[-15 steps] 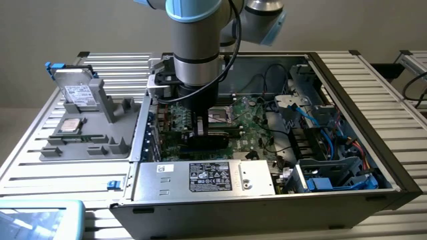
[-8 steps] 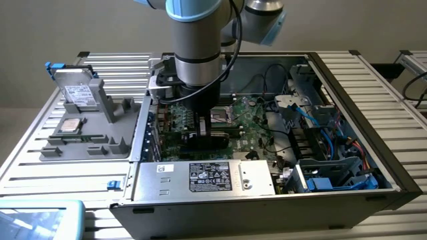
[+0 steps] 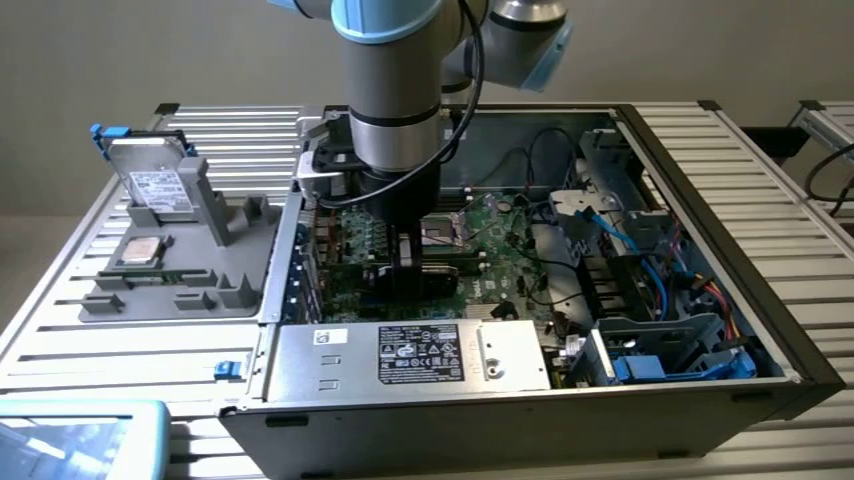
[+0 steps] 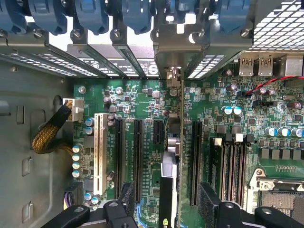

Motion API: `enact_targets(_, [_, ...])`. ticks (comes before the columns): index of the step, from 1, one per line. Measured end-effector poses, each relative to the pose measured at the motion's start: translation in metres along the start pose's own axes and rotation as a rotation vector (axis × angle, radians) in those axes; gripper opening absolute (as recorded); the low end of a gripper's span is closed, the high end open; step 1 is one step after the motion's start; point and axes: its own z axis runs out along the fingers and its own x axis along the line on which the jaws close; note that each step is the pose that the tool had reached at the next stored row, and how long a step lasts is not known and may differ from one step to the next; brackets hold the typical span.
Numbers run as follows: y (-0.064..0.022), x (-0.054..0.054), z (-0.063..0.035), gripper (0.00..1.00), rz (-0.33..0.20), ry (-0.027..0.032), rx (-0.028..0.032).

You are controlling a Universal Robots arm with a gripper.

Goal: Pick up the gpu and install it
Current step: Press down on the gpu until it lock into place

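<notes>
Hand (image 4: 172,204) open around gpu (image 4: 180,118), edge-on above motherboard (image 4: 142,95) slots; slight misalignment risks jamming or bending the connector.

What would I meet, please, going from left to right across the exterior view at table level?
Grey parts holder with the hard drive standing in it → robot arm reaching down into the open computer case → motherboard → blue drive cage → slatted table.

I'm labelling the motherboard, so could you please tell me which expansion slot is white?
The white slot beside the braided yellow cable, at the end of the row; the other slots are black.
</notes>
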Motion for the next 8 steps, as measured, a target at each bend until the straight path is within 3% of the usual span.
enact_targets(8, [0.0, 0.0, 0.0, 0.65, 0.0, 0.0001, 0.0])
